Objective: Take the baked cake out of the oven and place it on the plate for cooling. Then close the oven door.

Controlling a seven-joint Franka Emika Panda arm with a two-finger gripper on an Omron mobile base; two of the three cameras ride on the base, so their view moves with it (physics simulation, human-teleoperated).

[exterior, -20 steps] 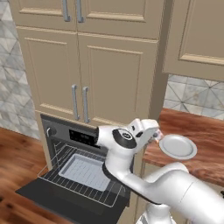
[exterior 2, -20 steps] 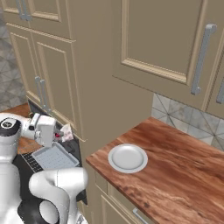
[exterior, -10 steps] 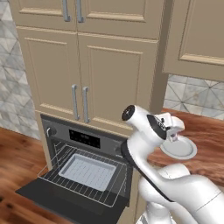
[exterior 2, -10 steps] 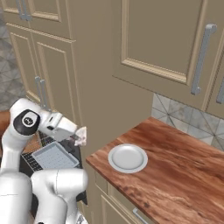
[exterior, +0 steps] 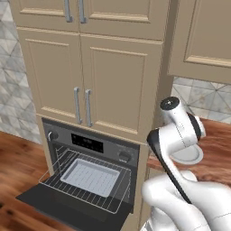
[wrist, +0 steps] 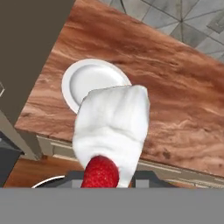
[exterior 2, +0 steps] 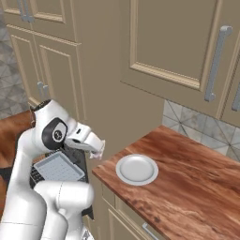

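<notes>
The baked cake, white with a red berry at its near end, sits between my gripper's jaws and is close up in the hand view. My gripper is shut on it and hangs at the counter's left end, just left of the plate. In the hand view the round white plate lies bare on the wood counter, partly behind the cake. The oven stands open, its dark oven door folded down flat and a wire rack with a grey tray pulled out.
The brown wood counter runs to the right of the plate, with a tiled wall behind it. Beige cabinets rise above the oven, and an upper cabinet overhangs the counter. My white arm hides part of the plate in the left base view.
My arm has swung right, away from the oven front and over to the counter's edge beside the plate, carrying the cake. The oven door stays down.
</notes>
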